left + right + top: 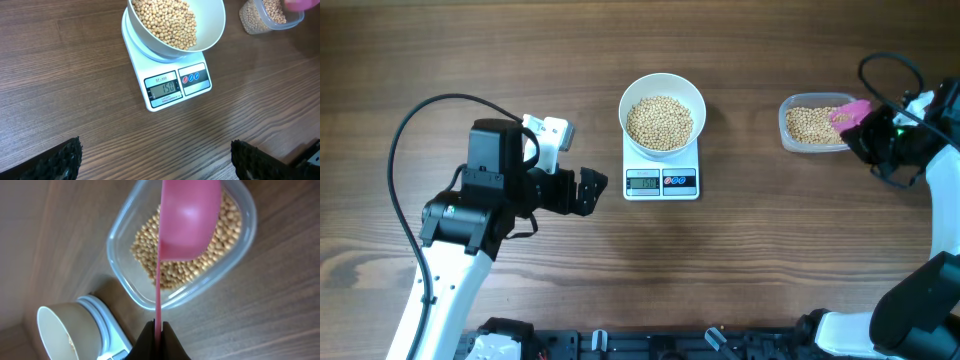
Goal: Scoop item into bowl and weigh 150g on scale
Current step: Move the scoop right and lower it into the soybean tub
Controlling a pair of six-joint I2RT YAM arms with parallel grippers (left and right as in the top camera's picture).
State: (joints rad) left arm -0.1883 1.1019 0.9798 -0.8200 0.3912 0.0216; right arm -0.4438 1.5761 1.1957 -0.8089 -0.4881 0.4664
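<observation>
Two right fingers (145, 347) tight on scoop (189, 217)

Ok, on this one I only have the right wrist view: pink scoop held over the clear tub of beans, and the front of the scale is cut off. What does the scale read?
Observer: In the left wrist view the display on the scale reads 150.
Operator: I only see the side of the bowl. Is there anything in it?
Observer: Yes. From overhead, the white bowl sits on the scale and holds a heap of soybeans.
Operator: And where is the other arm?
Observer: The left gripper is to the left of the scale and not touching it. It is open and holds nothing.
</observation>
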